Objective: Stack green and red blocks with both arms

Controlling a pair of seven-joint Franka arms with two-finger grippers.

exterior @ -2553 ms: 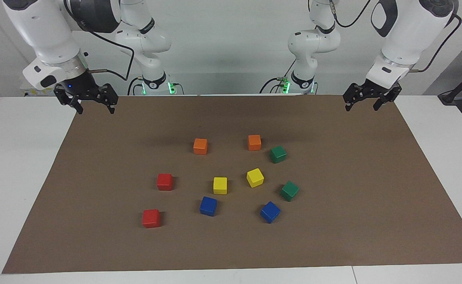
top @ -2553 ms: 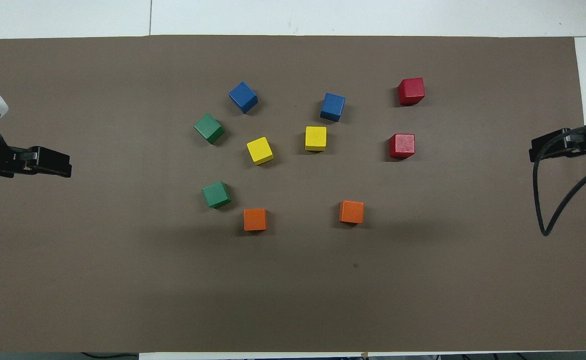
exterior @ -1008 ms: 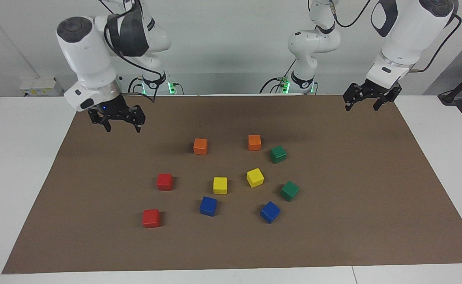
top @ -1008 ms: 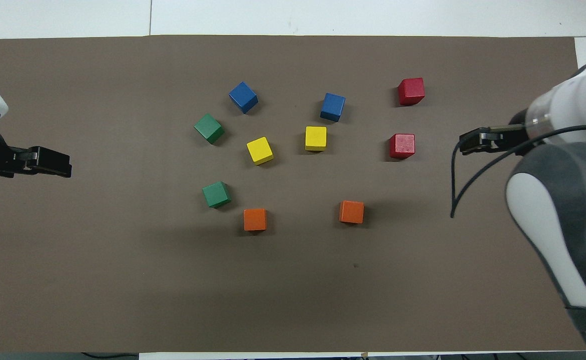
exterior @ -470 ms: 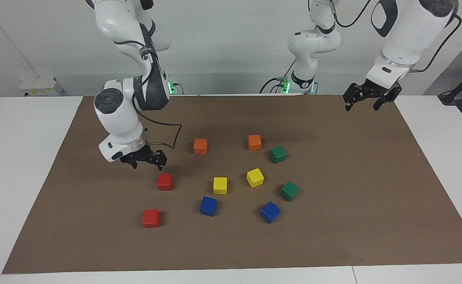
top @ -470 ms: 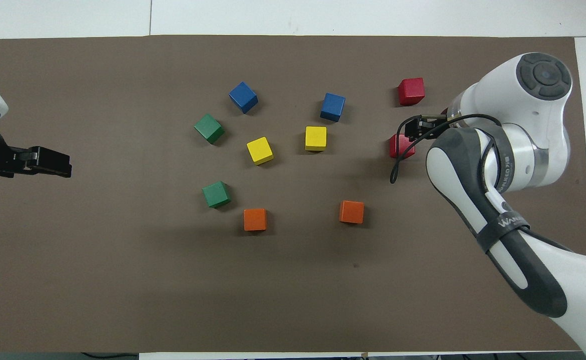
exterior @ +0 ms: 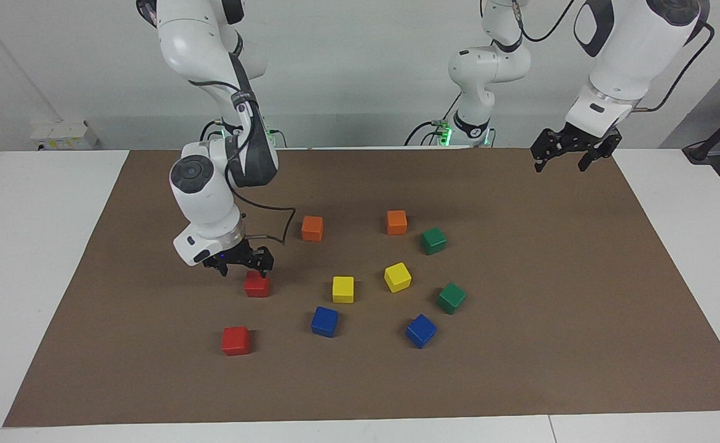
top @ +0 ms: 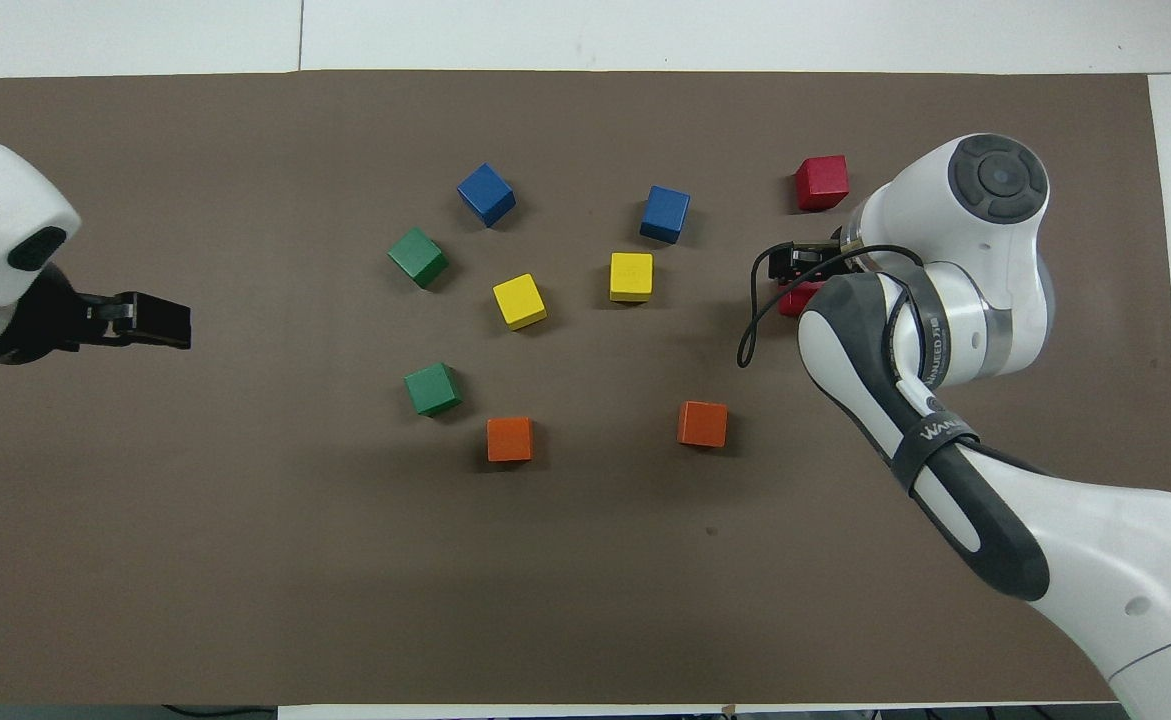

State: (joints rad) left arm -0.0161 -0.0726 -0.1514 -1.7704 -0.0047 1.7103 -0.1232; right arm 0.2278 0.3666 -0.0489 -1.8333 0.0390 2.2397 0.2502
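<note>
- Right arm is bent way over, elbow high, forearm dropping steeply with the wrist pointing down. Its end effector sits right over the nearer red block, fingers apart and hovering a little above it. They're not actually touching it yet (the overhead view mostly hides that block under the wrist).
- Left arm is waiting at its own end of the desk, wrist angled down, left end effector hovering over the edge of the brown mat about midway along it. Fingers spread, nothing in them.
- The second red block sits on the mat farther from the robots than the first one, slightly more toward the right arm's end, well apart from it.
- Green blocks are both toward the left arm's end of the cluster: one green block just beside an orange cube, the other green block farther from the robots, near a blue cube.
- Rest of the clutter (none of it stacked): a second orange cube, two yellow cubes in the middle, and another blue cube.
- All four task blocks are flat on the mat, each on its own.
</note>
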